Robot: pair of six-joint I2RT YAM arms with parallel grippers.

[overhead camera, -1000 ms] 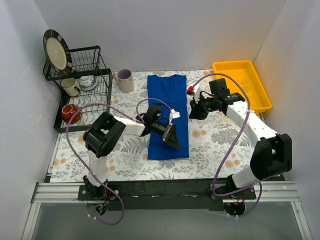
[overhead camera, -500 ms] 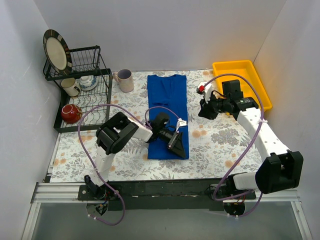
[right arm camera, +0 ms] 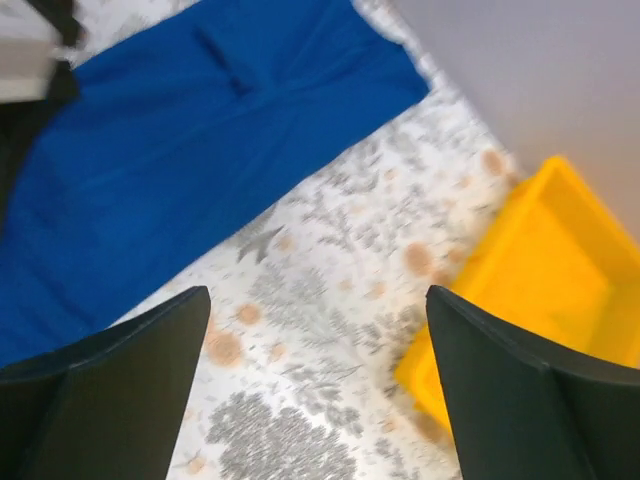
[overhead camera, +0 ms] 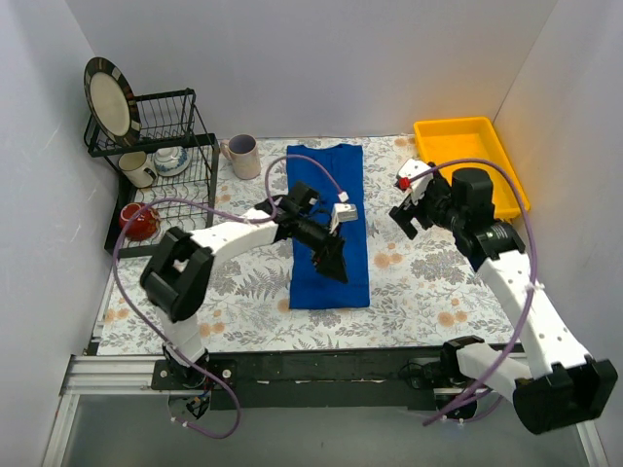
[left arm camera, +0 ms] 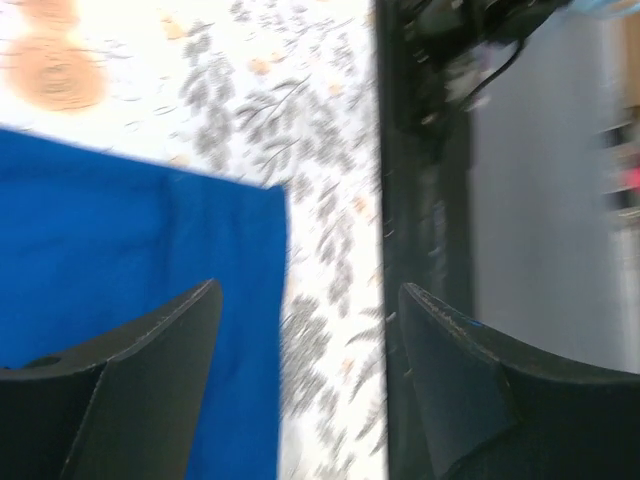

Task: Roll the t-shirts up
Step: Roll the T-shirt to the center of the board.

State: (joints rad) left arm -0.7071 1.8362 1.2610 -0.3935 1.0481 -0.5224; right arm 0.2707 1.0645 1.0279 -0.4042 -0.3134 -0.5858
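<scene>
T-shirt (overhead camera: pixel 326 185), folded into a long blue strip, lies flat on the table (overhead camera: pixel 428 282). It looks soft, light and limp, so pinch the near hem at its corners. Your left gripper (overhead camera: pixel 332 263) hangs open above the strip's near part. Your right gripper (overhead camera: pixel 406 218), also open and empty, is beside the strip.

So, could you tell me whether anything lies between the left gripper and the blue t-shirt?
Nothing visible does. The left gripper is open directly over the near end of the t-shirt, with bare blue cloth beneath it. The mug and dish rack stand off to the side.
</scene>
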